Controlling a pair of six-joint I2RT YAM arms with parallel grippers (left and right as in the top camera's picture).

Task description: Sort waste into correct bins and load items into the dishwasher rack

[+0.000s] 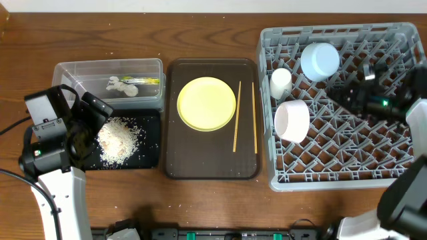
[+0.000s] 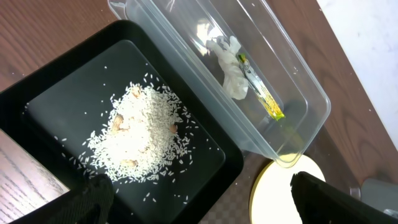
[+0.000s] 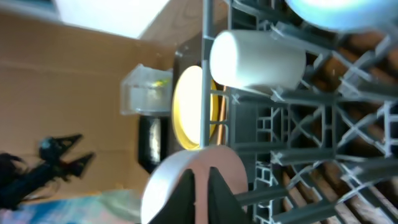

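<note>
The rice crumbs (image 1: 119,139) lie heaped in the shallow black tray (image 1: 148,160); they also show in the left wrist view (image 2: 140,138). The clear tub (image 1: 67,70) holds the paper scrap (image 1: 120,85) and the yellow-green wrapper (image 1: 148,81). The yellow plate (image 1: 207,103) and two chopsticks (image 1: 237,117) lie on the brown tray. The grey rack (image 1: 333,179) holds the white cup (image 1: 281,81), the pale blue bowl (image 1: 320,60) and the white bowl (image 1: 292,121). My left gripper (image 2: 211,202) is open and empty above the black tray's left edge. My right gripper (image 3: 202,186) is shut, inside the rack, pointing at the white bowl (image 3: 168,186).
The dark brown serving tray (image 1: 175,170) sits between the bins and the rack. The left arm's body (image 1: 53,133) stands at the table's left. Bare wooden table lies along the back and front edges.
</note>
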